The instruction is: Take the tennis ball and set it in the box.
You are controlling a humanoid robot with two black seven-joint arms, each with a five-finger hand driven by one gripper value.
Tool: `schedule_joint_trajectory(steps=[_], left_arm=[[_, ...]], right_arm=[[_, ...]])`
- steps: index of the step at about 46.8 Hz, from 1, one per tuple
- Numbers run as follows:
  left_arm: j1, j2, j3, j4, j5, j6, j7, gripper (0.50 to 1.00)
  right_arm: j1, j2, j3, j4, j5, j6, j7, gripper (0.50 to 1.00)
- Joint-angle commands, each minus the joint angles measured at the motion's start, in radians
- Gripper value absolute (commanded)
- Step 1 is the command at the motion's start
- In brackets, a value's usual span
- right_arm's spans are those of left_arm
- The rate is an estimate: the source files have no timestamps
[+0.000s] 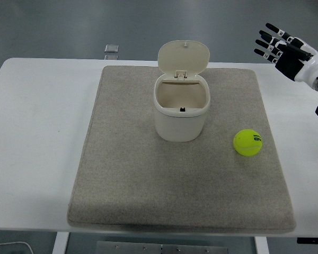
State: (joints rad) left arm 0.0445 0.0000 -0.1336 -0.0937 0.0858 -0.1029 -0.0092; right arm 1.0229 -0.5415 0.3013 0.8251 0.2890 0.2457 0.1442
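The right hand (278, 46) hovered open, well beyond the tennis ball (247, 143), which looked light, fuzzy, roll-prone — best cupped from above.

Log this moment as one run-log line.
right hand: open, raised at right edge | tennis ball: on mat, untouched | box: lid up | left hand: not in view

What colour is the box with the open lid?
The box is cream white, lid included, as the head view shows.
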Motion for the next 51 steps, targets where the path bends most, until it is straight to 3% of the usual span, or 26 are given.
schedule_joint_trajectory(steps=[1,17,29,51], left_arm=[[0.000,0.000,-0.001,0.000,0.000,0.000,0.000,0.992],[-0.006,0.000,0.002,0.000,0.000,-0.001,0.000,0.992],[-0.009,0.000,0.002,-0.001,0.000,0.000,0.000,0.992],[-0.009,0.000,0.002,-0.001,0.000,-0.001,0.000,0.992]], right_arm=[[0.002,0.000,0.001,0.000,-0.001,0.001,0.000,0.917],[0.003,0.026,0.005,-0.001,0.019,0.000,0.012,0.917],[-0.032,0.051,0.104,-0.003,0.001,0.004,0.012,0.917],[-0.027,0.066,0.096,-0.003,-0.005,0.000,0.003,0.917]])
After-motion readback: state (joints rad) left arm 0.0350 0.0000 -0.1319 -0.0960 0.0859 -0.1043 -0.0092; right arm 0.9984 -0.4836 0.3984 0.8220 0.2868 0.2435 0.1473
